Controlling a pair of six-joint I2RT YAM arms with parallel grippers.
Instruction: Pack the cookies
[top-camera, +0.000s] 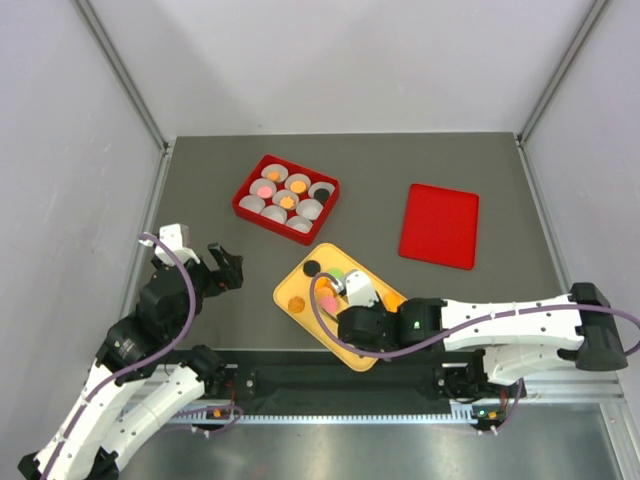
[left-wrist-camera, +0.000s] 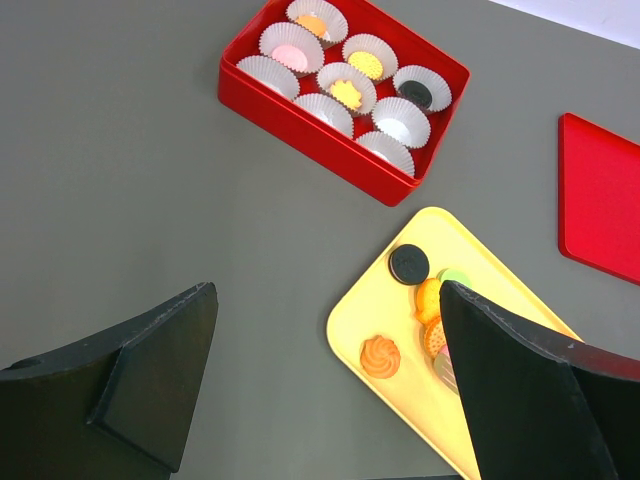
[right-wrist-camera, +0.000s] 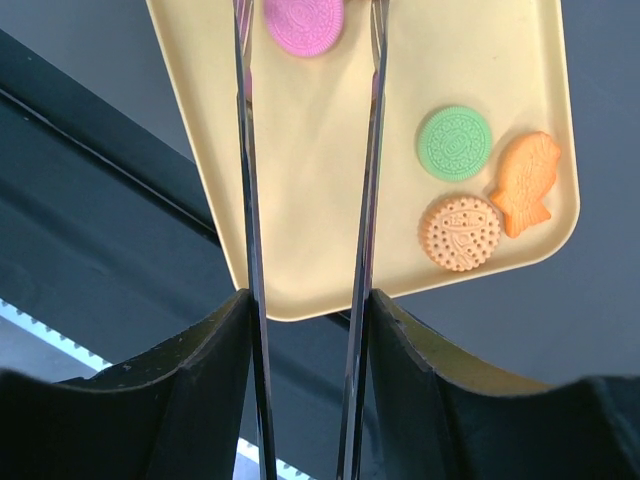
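Since the right gripper hangs right over the yellow tray with its thin tongs a bit apart, the pink cookie sits straight ahead between the tips, way closer than the idle, open left gripper.

Table layout: compartment box at rear left, holding paper cups in rows, several with cookies inside. Flat lid lies to its right, well apart. Tray sits nearer the arm bases, between box and lid, carrying loose cookies. Right gripper is over the tray; left gripper is left of it.
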